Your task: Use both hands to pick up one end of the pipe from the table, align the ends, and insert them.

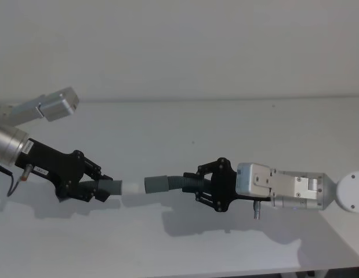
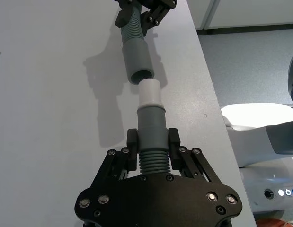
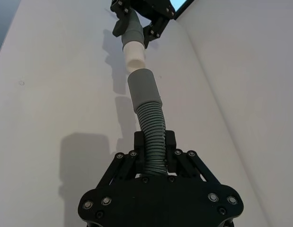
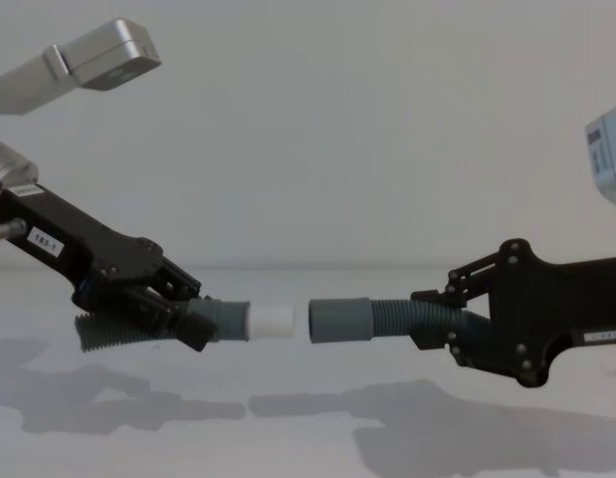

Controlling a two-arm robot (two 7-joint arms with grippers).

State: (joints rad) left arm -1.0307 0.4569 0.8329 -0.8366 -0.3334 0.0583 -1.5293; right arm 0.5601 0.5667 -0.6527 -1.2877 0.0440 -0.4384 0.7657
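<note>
The left gripper (image 1: pixel 101 188) is clenched on the left pipe piece (image 4: pixel 153 324), its white tip (image 1: pixel 131 187) projecting ahead of the fingers. Just beyond the tip, a narrow gap apart, lies the grey open cuff (image 1: pixel 157 185) of the right pipe piece (image 1: pixel 178 183), which the right gripper (image 1: pixel 201 186) grasps on its ribs. The chest view shows both pieces clear of the table (image 4: pixel 308 438), over their shadows. The left wrist view adds the table edge and grey floor (image 2: pixel 250 61) beyond.
</note>
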